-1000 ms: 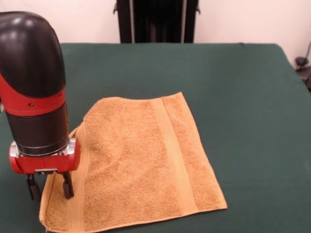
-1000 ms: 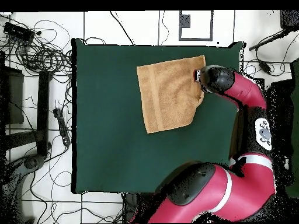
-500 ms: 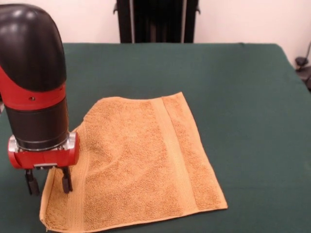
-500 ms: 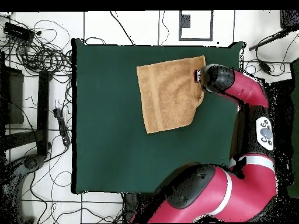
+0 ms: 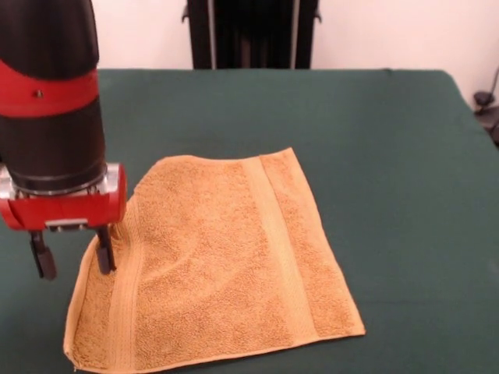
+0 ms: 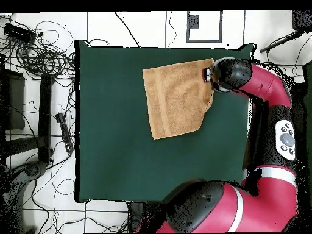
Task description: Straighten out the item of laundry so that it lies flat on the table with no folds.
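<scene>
The small golden-orange terry-cloth towel lies on the large dark green felt-covered table, towards the edge nearest the front camera and left of centre in that view. In the overhead view the same towel sits close to the table's top edge, right of centre.

Progress: most of the towel is spread in a single layer. One ribbed band runs straight down its right portion, and the right and near edges lie flat. The remaining fault is on the left side in the front view: the far-left corner is not square but cut off on a slant, which suggests it is turned under, and a soft ridge runs across the pile near that side. The task is judged largely done; that corner is left to be drawn out and the ridge smoothed.

The red and black arm's gripper hangs above the towel's left edge. Its two dark fingers are spread apart and pinch nothing; the left one stands over bare table, the right one over the towel border.

Count: one towel, one table, one gripper, two ribbed bands in part visible.
</scene>
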Tool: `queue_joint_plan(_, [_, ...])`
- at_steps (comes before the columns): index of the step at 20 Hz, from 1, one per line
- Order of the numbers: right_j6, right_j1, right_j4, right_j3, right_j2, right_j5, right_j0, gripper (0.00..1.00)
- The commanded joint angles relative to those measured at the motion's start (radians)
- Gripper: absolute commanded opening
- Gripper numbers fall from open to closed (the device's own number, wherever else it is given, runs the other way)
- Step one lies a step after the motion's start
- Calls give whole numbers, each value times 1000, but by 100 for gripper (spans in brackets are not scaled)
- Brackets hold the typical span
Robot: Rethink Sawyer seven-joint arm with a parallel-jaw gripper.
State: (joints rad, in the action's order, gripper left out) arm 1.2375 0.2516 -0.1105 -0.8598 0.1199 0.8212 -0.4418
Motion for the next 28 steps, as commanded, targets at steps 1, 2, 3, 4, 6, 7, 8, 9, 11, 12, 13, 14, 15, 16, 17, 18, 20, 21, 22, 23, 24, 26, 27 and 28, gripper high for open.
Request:
queue_joint_plan(1, [100,83,4,-197,3,154,59,100])
queue_joint_plan(2, [103,94,6,-202,2,169,60,100])
queue_joint_plan(3, [107,103,9,-206,1,181,61,100])
queue_joint_plan(4, [111,111,10,-207,-2,194,63,100])
queue_joint_plan(6, [121,127,10,-212,-8,210,66,100])
queue_joint_plan(7, [127,138,14,-218,-9,218,66,100])
queue_joint_plan(8, [136,153,17,-225,-12,219,66,100])
queue_joint_plan(9, [147,171,22,-235,-14,214,66,100])
queue_joint_plan(11, [156,205,29,-251,-17,211,64,100])
queue_joint_plan(12, [157,221,30,-257,-19,209,63,100])
queue_joint_plan(13, [180,232,31,-246,-22,222,89,100])
queue_joint_plan(14, [179,240,29,-244,-26,227,92,100])
queue_joint_plan(15, [173,190,21,-148,-22,266,94,100])
queue_joint_plan(16, [168,186,17,-126,-25,281,96,100])
queue_joint_plan(17, [162,171,14,-91,-25,298,96,100])
queue_joint_plan(18, [158,169,15,-72,-25,313,94,100])
queue_joint_plan(20, [162,161,20,-19,-28,355,91,100])
queue_joint_plan(21, [164,156,21,7,-29,375,89,100])
queue_joint_plan(22, [165,151,22,30,-31,386,86,100])
queue_joint_plan(23, [158,140,20,61,-30,399,82,100])
queue_joint_plan(24, [150,129,19,85,-26,411,78,100])
queue_joint_plan(26, [120,113,12,131,-18,438,69,100])
queue_joint_plan(27, [103,105,9,156,-12,453,64,100])
queue_joint_plan(28, [93,98,5,174,-10,463,61,100])
